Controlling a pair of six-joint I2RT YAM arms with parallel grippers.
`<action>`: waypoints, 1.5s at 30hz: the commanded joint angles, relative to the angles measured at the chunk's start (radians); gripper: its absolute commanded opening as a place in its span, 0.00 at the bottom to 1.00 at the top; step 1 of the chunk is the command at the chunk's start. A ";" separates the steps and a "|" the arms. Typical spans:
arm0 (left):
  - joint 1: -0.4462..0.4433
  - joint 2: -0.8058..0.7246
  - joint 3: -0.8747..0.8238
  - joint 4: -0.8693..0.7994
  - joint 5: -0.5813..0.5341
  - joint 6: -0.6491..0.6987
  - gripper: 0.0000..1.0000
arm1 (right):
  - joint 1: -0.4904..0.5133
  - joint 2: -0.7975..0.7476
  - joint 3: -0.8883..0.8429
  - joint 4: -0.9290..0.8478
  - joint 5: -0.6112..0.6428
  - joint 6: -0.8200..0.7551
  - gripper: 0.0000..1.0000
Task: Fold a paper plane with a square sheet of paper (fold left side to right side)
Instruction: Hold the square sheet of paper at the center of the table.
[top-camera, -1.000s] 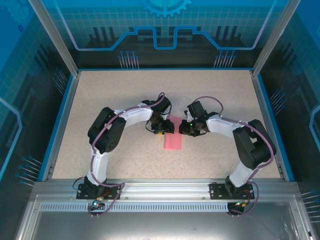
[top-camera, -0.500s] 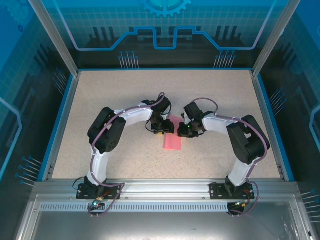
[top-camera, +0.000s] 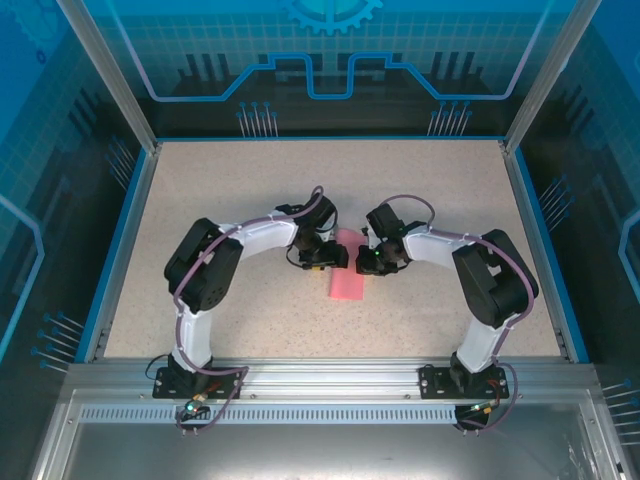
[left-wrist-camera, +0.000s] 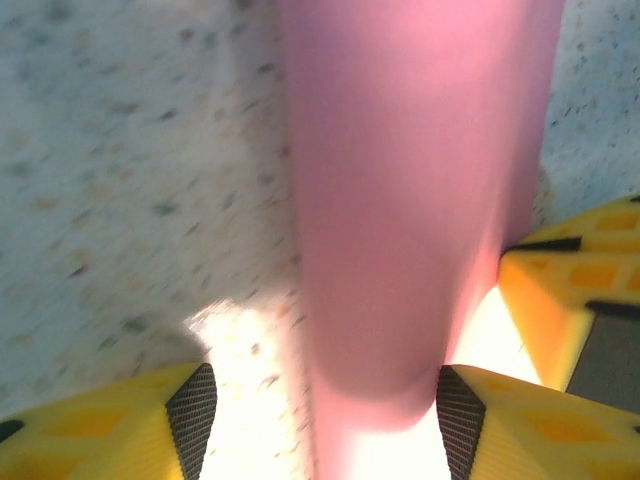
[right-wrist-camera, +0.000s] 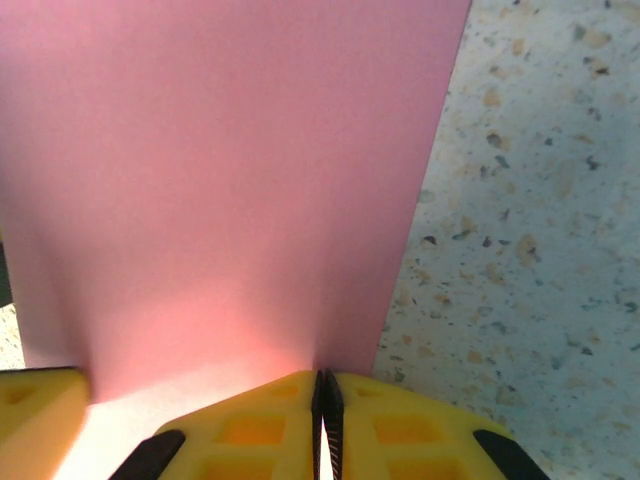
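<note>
Near the front edge of the table, both arms bolted down and bent inward toward the middle; wrists almost meeting over the square sheet of paper, a pink-red strip, longer than wide, lying on the speckled top between them, its near end clear of both arms and pointing toward the bases.

Seen from the left wrist, left claw released; yellow fingers spread wide, black pads facing each other, the pink strip running up between them and away from the camera; speckled table showing between the left pad and the paper; right pad just beside the paper's edge, contact impossible to tell through blur and glare; just past that right finger, a second yellow finger belonging to the other arm, close beside the strip's right edge.

Seen from the right wrist, right claw clenched on the paper; fingertips pressed together to a thin dark seam, the sheet's near edge running straight into that seam and spreading up and to the left from it; speckled table to the right of the paper's straight edge; at the lower left corner, a yellow tip of the left claw at the same near edge, touching or just beside it.

From above, left claw at the strip's far left part, right claw at its right edge; both well short of the table's far rim.
</note>
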 joint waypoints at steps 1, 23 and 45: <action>0.022 -0.094 -0.037 0.028 0.039 -0.015 0.63 | 0.016 0.061 -0.011 -0.053 0.020 -0.012 0.14; 0.015 -0.122 -0.069 0.126 0.142 -0.057 0.45 | 0.019 0.059 0.005 -0.064 0.018 -0.017 0.14; 0.011 0.060 0.003 0.079 0.066 -0.049 0.47 | 0.028 -0.014 0.009 -0.025 -0.008 -0.022 0.16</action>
